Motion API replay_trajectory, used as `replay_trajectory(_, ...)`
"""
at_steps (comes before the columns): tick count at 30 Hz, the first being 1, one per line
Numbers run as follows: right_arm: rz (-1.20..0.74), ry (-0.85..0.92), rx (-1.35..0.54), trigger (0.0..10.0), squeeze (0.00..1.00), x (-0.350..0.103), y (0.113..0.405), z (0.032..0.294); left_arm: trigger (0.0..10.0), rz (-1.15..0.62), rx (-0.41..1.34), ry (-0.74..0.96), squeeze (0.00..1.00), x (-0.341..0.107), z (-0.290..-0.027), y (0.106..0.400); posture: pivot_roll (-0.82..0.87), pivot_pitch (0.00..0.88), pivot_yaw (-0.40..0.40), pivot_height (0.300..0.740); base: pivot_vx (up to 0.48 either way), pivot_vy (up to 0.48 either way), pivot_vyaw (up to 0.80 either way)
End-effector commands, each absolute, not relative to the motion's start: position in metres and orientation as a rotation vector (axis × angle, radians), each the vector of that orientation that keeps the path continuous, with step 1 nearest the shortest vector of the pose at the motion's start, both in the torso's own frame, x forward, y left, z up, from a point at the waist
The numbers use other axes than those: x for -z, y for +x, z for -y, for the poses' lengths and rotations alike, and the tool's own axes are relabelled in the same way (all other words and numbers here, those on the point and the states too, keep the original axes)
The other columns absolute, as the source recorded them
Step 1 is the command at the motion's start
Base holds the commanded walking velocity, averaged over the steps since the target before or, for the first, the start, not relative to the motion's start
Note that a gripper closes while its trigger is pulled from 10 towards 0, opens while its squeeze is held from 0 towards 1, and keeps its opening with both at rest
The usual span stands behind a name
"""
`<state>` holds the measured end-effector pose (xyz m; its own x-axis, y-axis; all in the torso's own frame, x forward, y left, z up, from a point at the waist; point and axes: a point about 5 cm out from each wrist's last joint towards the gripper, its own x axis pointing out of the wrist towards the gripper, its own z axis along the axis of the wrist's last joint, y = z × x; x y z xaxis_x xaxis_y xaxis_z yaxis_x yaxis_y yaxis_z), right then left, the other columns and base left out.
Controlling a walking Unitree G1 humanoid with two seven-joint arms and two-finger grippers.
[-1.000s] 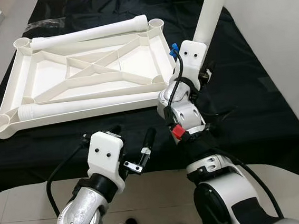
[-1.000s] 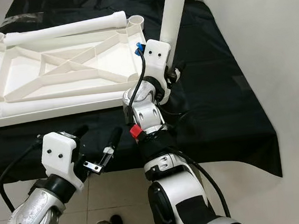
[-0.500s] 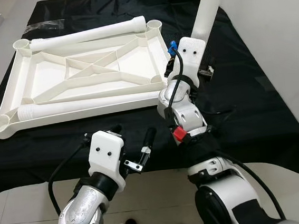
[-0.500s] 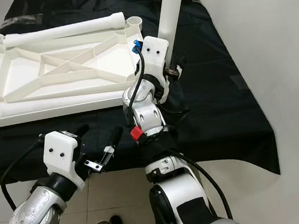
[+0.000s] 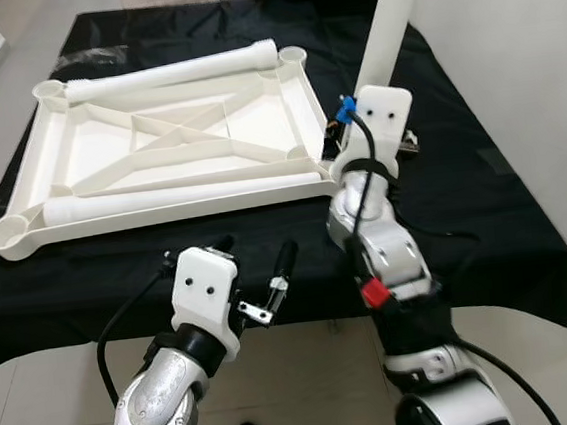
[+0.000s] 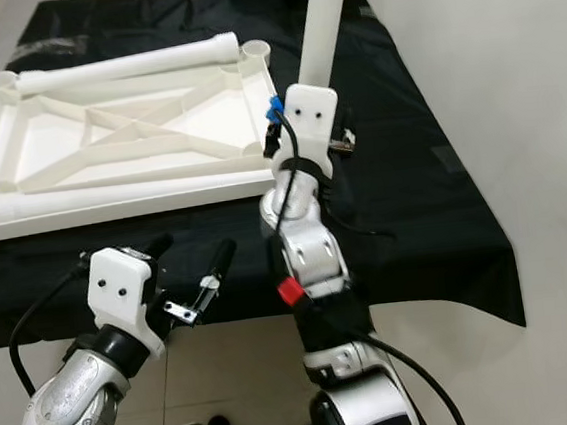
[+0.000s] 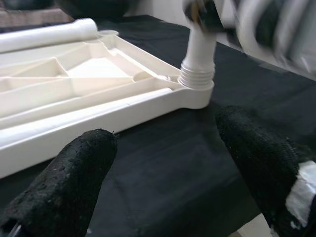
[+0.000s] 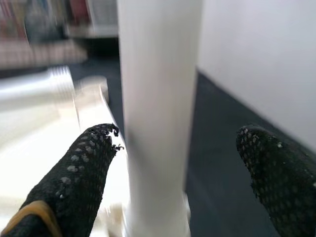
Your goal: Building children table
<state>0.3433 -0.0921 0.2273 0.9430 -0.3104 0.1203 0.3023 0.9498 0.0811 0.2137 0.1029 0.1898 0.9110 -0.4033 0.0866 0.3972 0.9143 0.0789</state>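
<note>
At near right corner socket (image 7: 196, 91), upright leg (image 5: 386, 24) stands between spread right hand (image 8: 173, 163) fingers, ungripped; left hand (image 5: 259, 275) open, empty.

Smooth, faintly glossy white plastic tabletop (image 5: 157, 149) and legs (image 5: 391, 21); matt black cloth (image 5: 464, 205); rough-textured black pincer fingers (image 7: 74, 173).

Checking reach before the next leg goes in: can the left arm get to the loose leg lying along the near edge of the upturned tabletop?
Probably yes. The left gripper hovers open just short of the near leg, with bare black cloth between.
</note>
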Motion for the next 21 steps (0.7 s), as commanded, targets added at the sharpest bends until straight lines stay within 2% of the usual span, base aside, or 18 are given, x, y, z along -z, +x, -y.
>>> replay_trajectory(1, 0.071, 0.115, 0.274, 10.0, 0.0, -0.217, 0.339, 0.082, 10.0, 0.093, 0.411, 0.066, 0.0, -0.187, -0.103, 0.214, 0.12, 0.135, -0.045, 0.74, 0.0, 0.0, 0.0)
replay_trajectory(8, 0.048, 0.091, 0.165, 10.0, 0.0, -0.208, 0.324, 0.088, 10.0, 0.092, 0.409, 0.065, 0.0, -0.185, -0.104, 0.214, 0.11, 0.129, -0.043, 0.74, 0.0, 0.0, 0.0)
replay_trajectory(11, -0.002, 0.032, 0.068, 10.0, 0.0, -0.186, 0.298, 0.108, 10.0, 0.085, 0.387, 0.064, 0.0, -0.183, -0.106, 0.214, 0.11, 0.123, -0.047, 0.74, 0.0, 0.0, 0.0)
replay_trajectory(14, -0.003, 0.015, 0.055, 10.0, 0.0, -0.182, 0.294, 0.114, 10.0, 0.08, 0.378, 0.064, 0.0, -0.181, -0.106, 0.214, 0.11, 0.123, -0.047, 0.74, 0.0, 0.0, 0.0)
replay_trajectory(18, 0.021, -0.101, -0.026, 10.0, 0.0, -0.162, 0.292, 0.141, 10.0, 0.028, 0.312, 0.042, 0.0, -0.167, -0.108, 0.21, 0.1, 0.104, -0.044, 0.74, 0.0, 0.0, 0.0)
replay_trajectory(21, 0.027, -0.113, -0.034, 10.0, 0.0, -0.16, 0.294, 0.144, 10.0, 0.02, 0.303, 0.037, 0.0, -0.165, -0.109, 0.209, 0.11, 0.103, -0.04, 0.74, 0.0, 0.0, 0.0)
